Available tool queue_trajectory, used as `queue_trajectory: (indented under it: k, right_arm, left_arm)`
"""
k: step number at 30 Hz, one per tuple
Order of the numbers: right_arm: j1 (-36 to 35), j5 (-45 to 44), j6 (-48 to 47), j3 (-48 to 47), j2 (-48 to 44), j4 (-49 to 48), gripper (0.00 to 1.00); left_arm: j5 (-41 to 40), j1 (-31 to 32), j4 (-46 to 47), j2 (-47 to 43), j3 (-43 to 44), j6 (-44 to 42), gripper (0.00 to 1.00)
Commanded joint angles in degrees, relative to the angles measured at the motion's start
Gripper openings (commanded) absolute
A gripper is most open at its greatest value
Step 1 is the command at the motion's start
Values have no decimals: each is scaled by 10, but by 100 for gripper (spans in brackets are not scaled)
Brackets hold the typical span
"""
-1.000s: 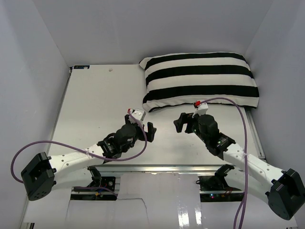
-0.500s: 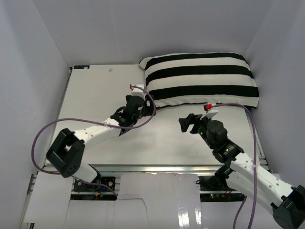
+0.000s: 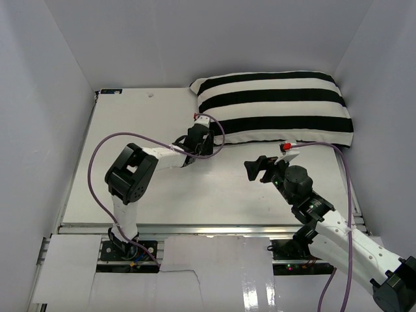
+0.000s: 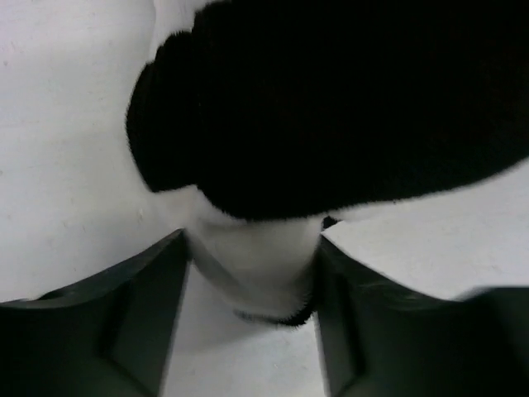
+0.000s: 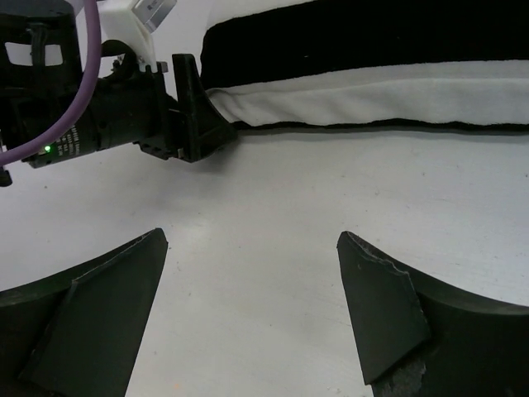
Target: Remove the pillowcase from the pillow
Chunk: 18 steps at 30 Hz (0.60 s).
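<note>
The black-and-white striped pillowcase (image 3: 273,107) covers the pillow at the back right of the table; the off-white pillow itself is hidden inside it. My left gripper (image 3: 207,142) is at the cover's near-left corner. In the left wrist view the gripper (image 4: 252,248) is closing its fingers on a white fold of the cover (image 4: 256,256), with a black stripe above. My right gripper (image 3: 255,166) is open and empty over bare table, in front of the cover's near edge. In the right wrist view, past my right gripper (image 5: 252,240), the cover (image 5: 372,91) and the left gripper (image 5: 194,124) show.
White walls enclose the table (image 3: 130,149) on the left, back and right. The cover lies close to the right wall. Purple cables (image 3: 97,156) loop from both arms. A metal rail (image 3: 208,227) runs along the near edge.
My left arm has reached forward and down, from the table's middle to the cover's near-left corner, and is closing on it. My right gripper has barely moved and stays open.
</note>
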<state>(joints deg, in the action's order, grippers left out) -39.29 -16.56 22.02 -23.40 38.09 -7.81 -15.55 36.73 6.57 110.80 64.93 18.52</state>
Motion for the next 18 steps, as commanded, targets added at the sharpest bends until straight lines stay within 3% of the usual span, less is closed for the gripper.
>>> queue_trajectory:
  k: [1, 2, 6, 10, 15, 17, 18]
  right_arm:
    - [-2, -4, -8, -6, -3, -26, 90]
    - [-2, -8, -8, -6, -4, -26, 90]
    - [-2, -10, -10, -5, -5, -28, 90]
    - [-2, -8, -9, -2, 4, -35, 90]
    - [-2, -58, -5, 27, 21, -77, 90]
    - [1, -82, -1, 6, 37, -51, 90]
    - [1, -97, 1, -30, 40, 10, 90]
  left_arm:
    - [-8, -12, 15, 15, 35, -12, 63]
    - [-18, -13, 14, 15, 28, -8, 35]
    - [-48, -16, 13, -18, 5, 1, 0]
    - [-97, -16, -23, -103, -46, 33, 0]
    - [-141, -16, -66, -342, -166, 120, 0]
    - [-124, -16, -88, -412, -226, 125, 0]
    - [-127, -16, -100, -470, -242, 143, 0]
